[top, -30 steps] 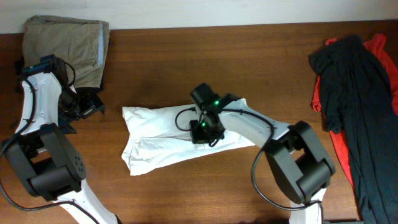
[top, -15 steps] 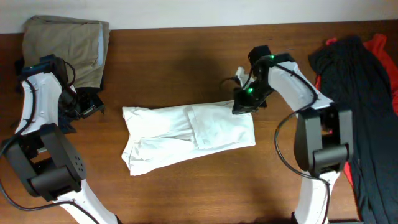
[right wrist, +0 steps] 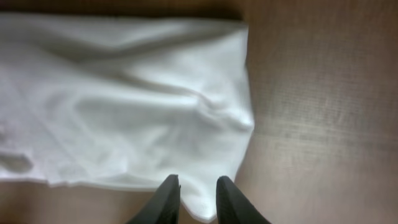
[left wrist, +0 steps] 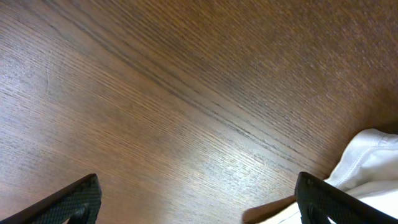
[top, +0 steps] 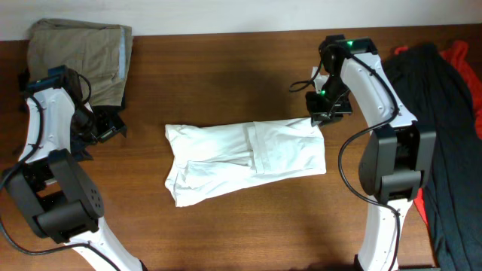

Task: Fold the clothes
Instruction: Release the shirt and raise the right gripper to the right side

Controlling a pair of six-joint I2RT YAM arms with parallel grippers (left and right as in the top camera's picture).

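The white shirt (top: 248,154) lies partly folded in a long band across the middle of the table. My right gripper (top: 322,114) is at its far right corner, fingers nearly closed on a tip of the white cloth (right wrist: 124,106); in the right wrist view the gripper (right wrist: 198,186) has cloth between its fingers. My left gripper (top: 105,128) hovers open and empty at the left edge of the table; in the left wrist view (left wrist: 199,202) its fingers stand wide apart over bare wood, with the shirt's left end (left wrist: 367,162) at the right.
A folded khaki garment (top: 79,53) lies at the far left corner. A black garment (top: 437,113) lies heaped over an orange-red one (top: 465,56) along the right edge of the table.
My right gripper moved from the shirt's middle to its far right corner, unfolding a flap. The whole shirt has slid to the right. The left arm has not moved.
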